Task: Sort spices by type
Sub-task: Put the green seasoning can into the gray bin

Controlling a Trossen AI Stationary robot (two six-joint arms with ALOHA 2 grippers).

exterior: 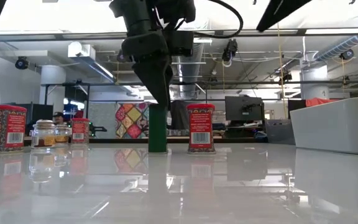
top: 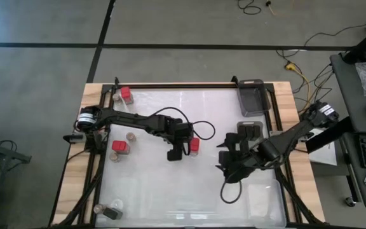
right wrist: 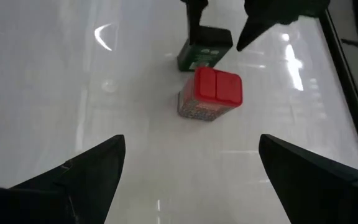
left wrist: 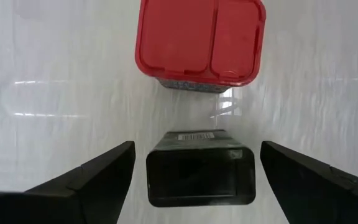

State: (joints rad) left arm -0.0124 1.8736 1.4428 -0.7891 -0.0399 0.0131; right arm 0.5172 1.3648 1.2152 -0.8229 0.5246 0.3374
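Observation:
A dark green rectangular spice tin (left wrist: 201,177) stands upright on the white table, next to a red-lidded spice tin (left wrist: 201,40). In the low view, the green tin (exterior: 158,127) and the red tin (exterior: 201,127) stand side by side. My left gripper (left wrist: 197,149) points steeply down over the green tin, open, with a finger on either side and a gap at each. My right gripper (right wrist: 191,140) hangs open to the right of the pair (top: 224,162) with nothing between its fingers. It looks toward the red tin (right wrist: 210,93) and the green tin (right wrist: 204,50).
Another red tin (top: 121,147) and a small round jar (top: 131,137) stand at mid left. A red tin (top: 126,94) and a jar (top: 116,98) are at the far left corner. A jar (top: 98,208) and a dark block (top: 114,212) are near left. A clear tray (top: 251,95) sits near right.

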